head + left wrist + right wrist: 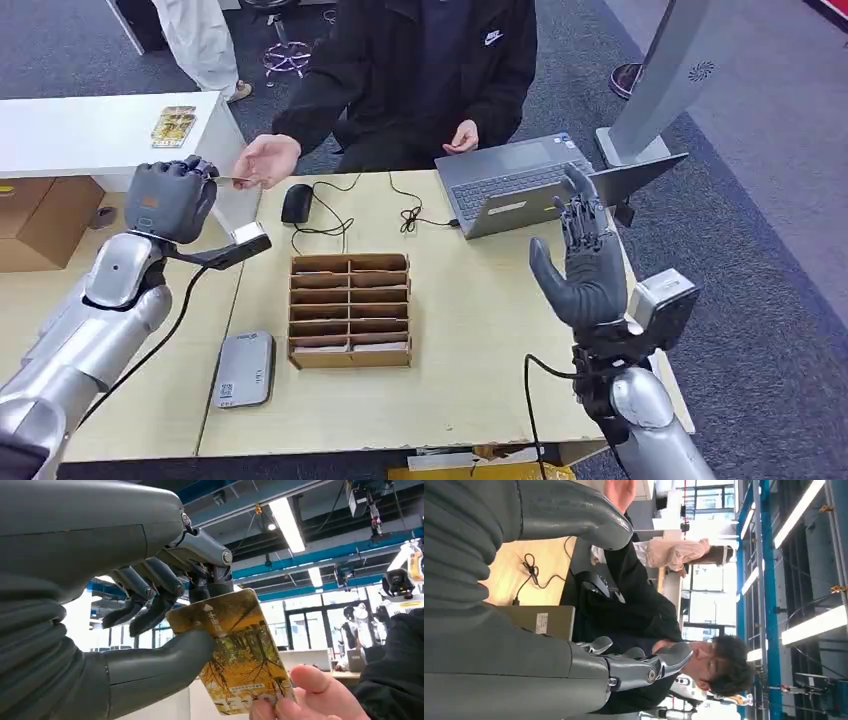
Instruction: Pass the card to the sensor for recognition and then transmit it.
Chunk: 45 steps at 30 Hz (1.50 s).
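Two hands on card (239, 656), left fingers (150, 597) pinching

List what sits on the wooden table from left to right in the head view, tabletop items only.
Grey card reader → black mouse → cardboard compartment box → open laptop.

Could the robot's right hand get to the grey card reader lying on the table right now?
Probably not easily. The right hand is raised, open, on the far side of the table, and the cardboard divider box stands between it and the card reader. The left hand is closer, but it holds the card.
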Motion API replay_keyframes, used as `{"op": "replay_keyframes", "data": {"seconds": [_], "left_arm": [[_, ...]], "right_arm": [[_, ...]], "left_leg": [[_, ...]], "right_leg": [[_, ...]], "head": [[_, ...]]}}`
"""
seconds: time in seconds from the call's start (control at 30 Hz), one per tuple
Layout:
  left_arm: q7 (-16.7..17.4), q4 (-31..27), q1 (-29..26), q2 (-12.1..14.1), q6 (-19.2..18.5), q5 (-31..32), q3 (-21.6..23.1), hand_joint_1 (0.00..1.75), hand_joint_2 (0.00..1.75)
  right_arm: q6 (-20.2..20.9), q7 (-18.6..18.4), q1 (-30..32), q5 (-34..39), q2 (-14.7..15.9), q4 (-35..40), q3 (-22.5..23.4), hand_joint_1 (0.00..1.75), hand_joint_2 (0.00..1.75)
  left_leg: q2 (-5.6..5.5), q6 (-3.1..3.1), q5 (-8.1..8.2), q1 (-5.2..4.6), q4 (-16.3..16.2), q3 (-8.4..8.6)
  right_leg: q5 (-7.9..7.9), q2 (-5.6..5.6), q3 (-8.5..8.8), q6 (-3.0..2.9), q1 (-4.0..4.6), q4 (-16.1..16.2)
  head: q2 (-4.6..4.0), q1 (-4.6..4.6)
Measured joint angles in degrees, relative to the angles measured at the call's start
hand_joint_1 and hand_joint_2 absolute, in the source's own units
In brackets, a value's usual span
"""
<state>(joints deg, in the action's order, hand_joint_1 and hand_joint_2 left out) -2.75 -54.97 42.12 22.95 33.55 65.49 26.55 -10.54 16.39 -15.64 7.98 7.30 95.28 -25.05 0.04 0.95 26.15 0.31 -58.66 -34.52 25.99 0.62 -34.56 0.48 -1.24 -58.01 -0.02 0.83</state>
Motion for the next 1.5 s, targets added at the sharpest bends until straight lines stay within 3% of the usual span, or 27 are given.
{"op": "replay_keyframes", "data": {"seconds": [0.2,0.33,0.4,0.6,0.7,0.97,1.13,1.27,1.4,1.5], "left_arm": [[-0.2,-1.3,-0.4,0.0,-0.9,-1.8,0.0,1.75,1.75],[-2.6,-3.2,-1.5,0.0,-3.4,-7.8,0.0,1.75,1.75],[-3.9,-5.2,-2.7,-0.1,-6.0,-12.4,-0.2,1.75,1.75],[-4.4,-13.5,-7.1,0.0,-18.9,-24.5,-1.2,1.75,1.75],[-3.7,-16.8,-7.9,0.7,-24.4,-26.0,-1.4,1.75,1.75],[-2.0,-20.1,-5.3,3.9,-34.5,-24.3,-1.2,1.75,1.75],[-1.2,-21.5,-4.1,5.2,-34.2,-23.8,-1.0,1.75,1.75],[-0.8,-23.5,-5.5,5.2,-29.3,-24.5,-1.2,1.75,1.75],[-2.4,-26.6,-9.4,4.0,-24.7,-28.3,-3.7,1.75,1.75],[-4.5,-29.1,-12.8,2.6,-25.1,-34.2,-6.0,1.75,1.75]], "right_arm": [[0.0,-0.2,0.2,-0.2,-0.1,0.7,0.3,0.0,1.75],[0.0,-0.2,0.5,-0.9,-0.3,0.9,0.5,0.0,1.75],[0.0,-0.3,0.8,-1.0,-0.4,1.2,0.8,0.0,1.75],[0.2,-0.6,1.8,-2.0,-0.4,1.9,2.3,0.0,1.75],[0.7,-0.7,2.2,-2.4,-0.4,2.1,3.2,0.0,1.75],[2.1,-0.8,3.0,-3.8,-0.9,2.1,5.5,0.0,1.75],[2.7,-0.9,3.2,-4.1,-1.6,2.1,6.6,0.0,1.75],[2.7,-0.9,3.2,-4.1,-2.3,2.1,7.0,0.0,1.75],[2.6,-0.9,3.2,-4.1,-2.7,2.1,7.0,0.0,1.75],[2.4,-0.5,3.2,-4.1,-2.8,2.1,7.0,0.0,1.75]], "left_leg": [[0.0,0.0,0.0,0.0,0.0,0.0],[0.0,0.0,0.0,0.0,0.0,-0.01],[-0.01,0.0,0.0,-0.01,0.0,0.0],[0.0,0.0,0.01,0.0,0.0,-0.04],[-0.01,0.0,0.01,0.0,0.0,-0.06],[0.0,0.0,-0.01,0.02,0.0,-0.04],[0.0,0.0,0.0,0.01,0.0,-0.05],[0.0,0.0,0.0,0.01,0.0,-0.07],[0.01,0.0,0.01,0.0,0.0,-0.07],[0.0,-0.01,0.01,0.0,0.0,-0.07]], "right_leg": [[0.0,0.0,0.01,0.0,0.0,0.0],[0.0,0.0,0.01,0.0,0.0,0.0],[0.0,0.0,0.01,0.0,-0.01,0.0],[0.01,-0.01,-0.01,0.0,0.0,0.0],[0.0,-0.01,-0.03,0.0,0.0,0.0],[0.0,0.0,-0.04,0.0,0.02,0.0],[0.0,0.0,-0.04,0.0,0.01,0.0],[0.01,-0.01,-0.03,0.0,0.0,0.0],[0.01,0.0,-0.04,0.01,0.0,0.0],[0.01,0.0,-0.04,0.01,0.0,0.0]], "head": [[0.0,0.0],[0.0,-0.02],[0.0,0.0],[0.0,-0.02],[0.0,0.0],[0.0,-0.02],[0.0,0.0],[0.0,0.0],[0.0,0.0],[0.0,0.0]]}}
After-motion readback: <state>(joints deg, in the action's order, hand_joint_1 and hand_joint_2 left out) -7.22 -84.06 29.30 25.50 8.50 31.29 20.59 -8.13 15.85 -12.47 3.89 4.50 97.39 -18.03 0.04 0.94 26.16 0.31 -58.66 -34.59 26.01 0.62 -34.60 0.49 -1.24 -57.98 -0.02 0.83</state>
